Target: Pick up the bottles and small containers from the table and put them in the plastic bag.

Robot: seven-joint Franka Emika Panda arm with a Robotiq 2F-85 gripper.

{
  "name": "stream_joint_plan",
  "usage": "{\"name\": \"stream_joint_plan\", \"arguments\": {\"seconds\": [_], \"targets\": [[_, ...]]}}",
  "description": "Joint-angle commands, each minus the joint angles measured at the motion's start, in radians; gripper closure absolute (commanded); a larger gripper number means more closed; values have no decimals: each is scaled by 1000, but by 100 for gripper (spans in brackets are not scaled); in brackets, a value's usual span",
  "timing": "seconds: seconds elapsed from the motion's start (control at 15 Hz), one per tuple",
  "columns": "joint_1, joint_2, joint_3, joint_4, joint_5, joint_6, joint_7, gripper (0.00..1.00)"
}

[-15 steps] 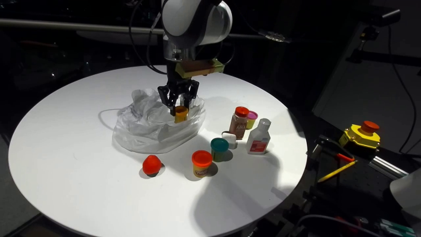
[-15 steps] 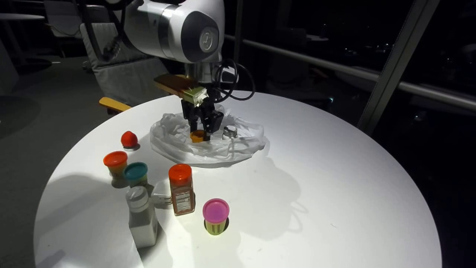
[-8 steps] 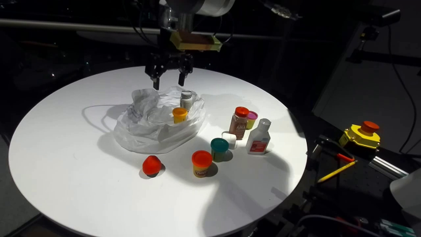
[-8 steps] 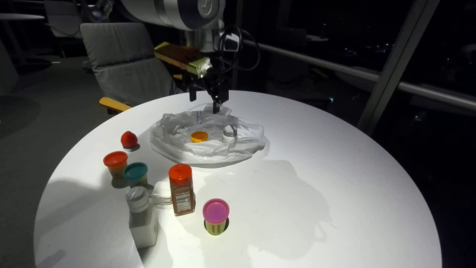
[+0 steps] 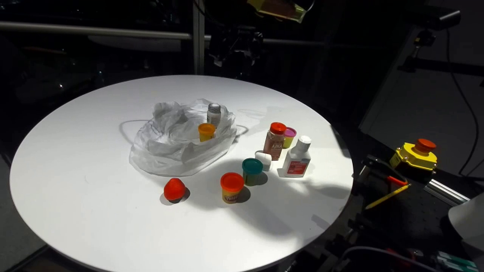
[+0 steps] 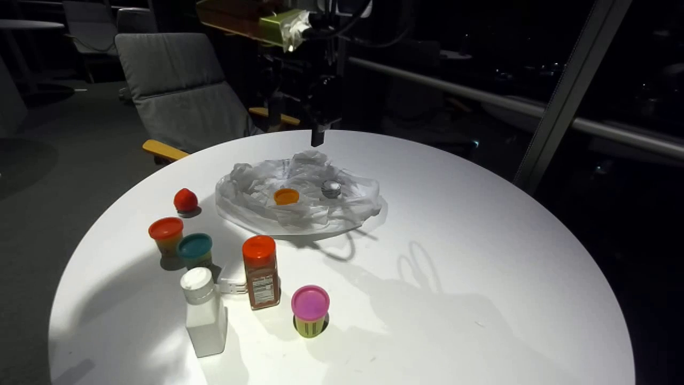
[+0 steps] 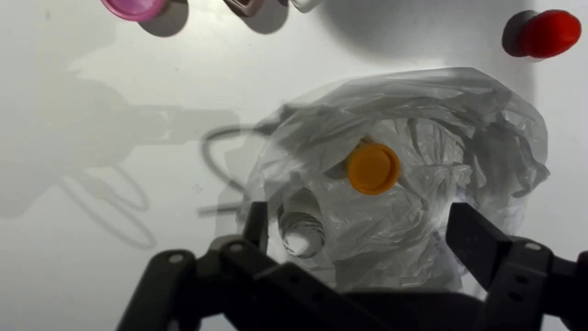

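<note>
My gripper (image 7: 358, 207) stands open and empty, high above the plastic bag (image 5: 166, 158) on the round white table (image 5: 113, 226). Inside the crumpled, see-through bag are an orange pot (image 7: 373, 168) and a white bottle (image 5: 214, 115). In both exterior views, several items stand outside it: a red-capped bottle (image 5: 275, 145), a white bottle with a red label (image 5: 297, 164), a teal-lidded pot (image 5: 252, 172), a red-lidded pot (image 5: 231, 189) and a pink-lidded pot (image 6: 310, 313). A small red rounded object (image 5: 174, 189) sits apart near the bag.
A white plug-like block (image 6: 233, 283) lies between the teal-lidded pot and the red-capped bottle. Beyond the table edge, a dark side surface carries a yellow box with a red button (image 5: 416, 155) and a pencil (image 5: 387, 196). An armchair (image 6: 176, 91) stands behind the table.
One second ago my gripper was down at the orange pot in the bag. It has since opened, let the pot go and risen well clear. The pot stays in the bag.
</note>
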Motion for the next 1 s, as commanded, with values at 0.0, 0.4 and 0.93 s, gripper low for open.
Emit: {"name": "stream_joint_plan", "arguments": {"seconds": [0.0, 0.4, 0.93], "targets": [[-47, -129, -35, -164, 3, 68, 6, 0], [-125, -106, -84, -241, 104, 70, 30, 0], [-146, -74, -90, -236, 157, 16, 12, 0]]}}
